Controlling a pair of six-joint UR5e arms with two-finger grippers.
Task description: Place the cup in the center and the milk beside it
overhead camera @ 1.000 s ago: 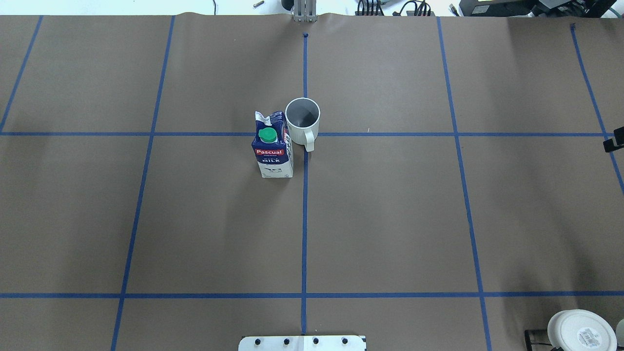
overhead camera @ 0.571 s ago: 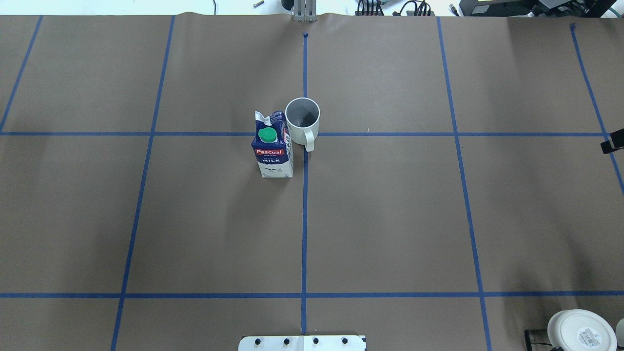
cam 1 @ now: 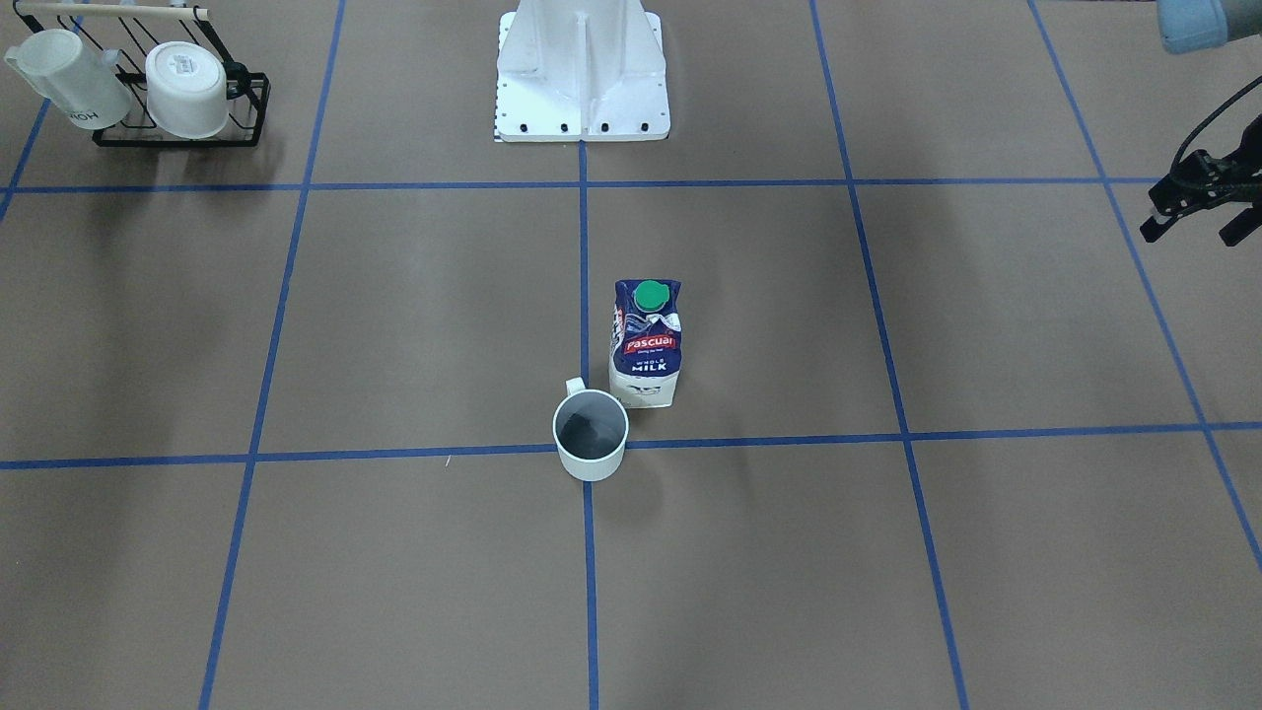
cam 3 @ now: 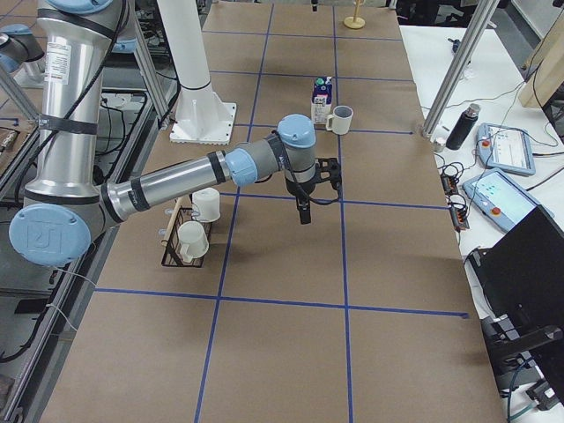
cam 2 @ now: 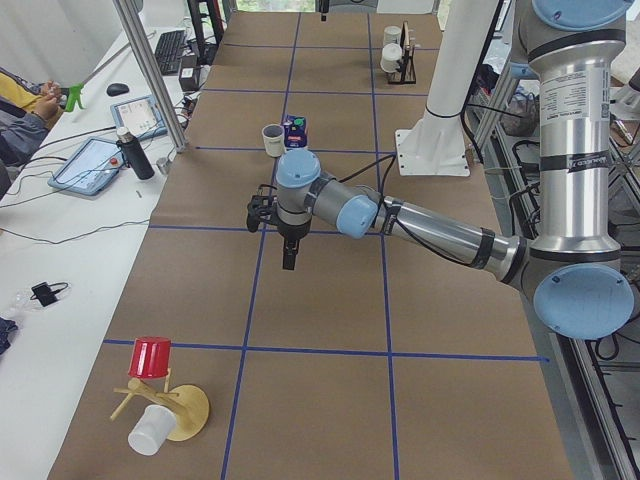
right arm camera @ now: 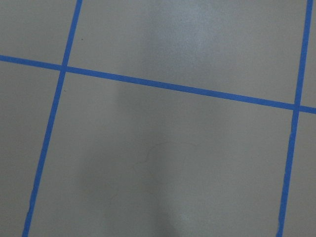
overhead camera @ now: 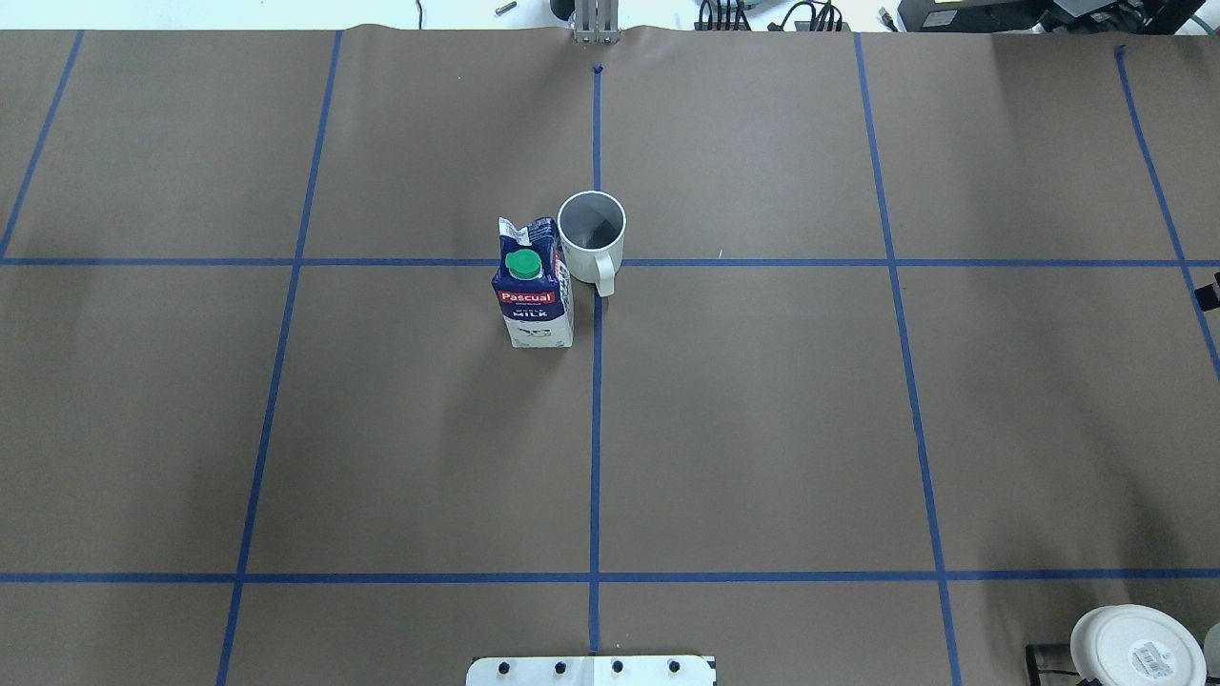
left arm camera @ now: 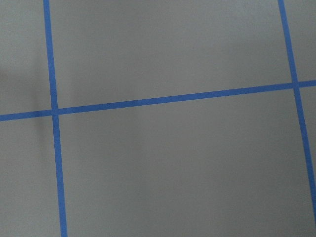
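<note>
The cup, a plain white mug with a dark grey inside, stands upright on the crossing of the blue tape lines, also in the front view. The milk, a navy and white carton with a green cap, stands upright right beside it, nearly touching. Both grippers are far from them and hold nothing. My left gripper hangs at the front view's right edge, pointing down. My right gripper points down over bare paper; only a sliver shows in the overhead view. Both grippers' jaws stand open.
A black wire rack with two other white mugs stands on the robot's right, near its white base. A red cup on a wooden stand is at the table's left end. Operators' tablets lie along the far side.
The dark tip of my right gripper at the overhead view's right edge has slid further right, nearly out of view. The cup and the milk have not moved.
</note>
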